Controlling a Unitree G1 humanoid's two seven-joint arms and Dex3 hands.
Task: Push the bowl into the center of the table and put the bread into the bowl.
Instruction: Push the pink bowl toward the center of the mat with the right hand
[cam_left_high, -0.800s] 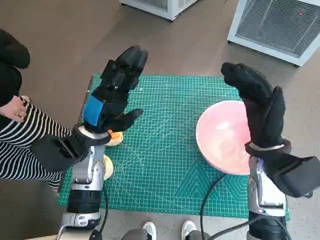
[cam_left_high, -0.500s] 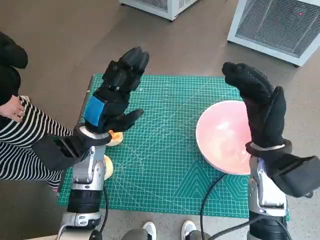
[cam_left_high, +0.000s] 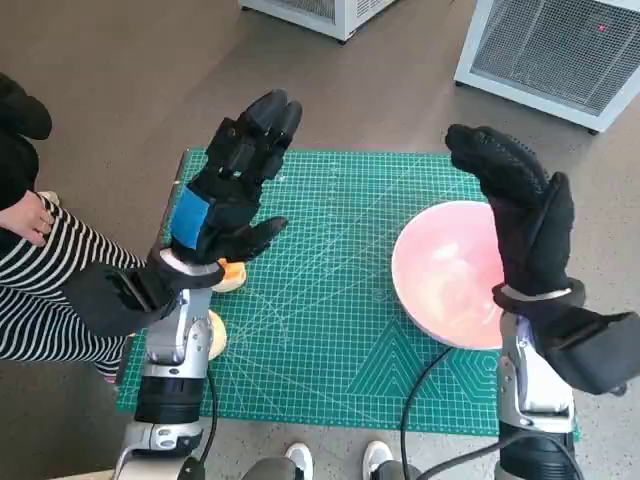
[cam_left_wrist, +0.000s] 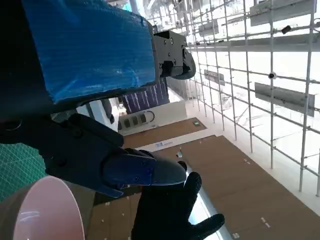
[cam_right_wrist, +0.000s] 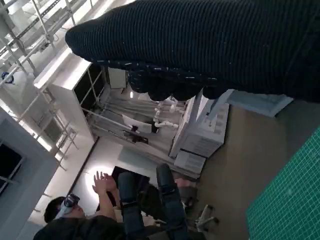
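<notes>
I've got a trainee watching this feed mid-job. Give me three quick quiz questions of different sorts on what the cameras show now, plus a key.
1. True or false: the round pink plastic bowl already sits at the middle of the green gridded cutting mat.
2. Which hand is raised beside the bowl? A) black left hand with blue tape B) right hand in the black knitted glove
3. Fill in: the orange-topped bread lies near the mat's ___ edge, partly hidden by the left hand.

Key: 1 false; 2 B; 3 left

1. Bowl (cam_left_high: 445, 275): pink, smooth, glossy sheen.
2. Right hand (cam_left_high: 520, 225): black knitted cloth, matt.
3. Left hand (cam_left_high: 225, 195): black plastic; wrinkled blue tape.
4. Mat (cam_left_high: 330, 330): green, matt, printed grid.
</notes>
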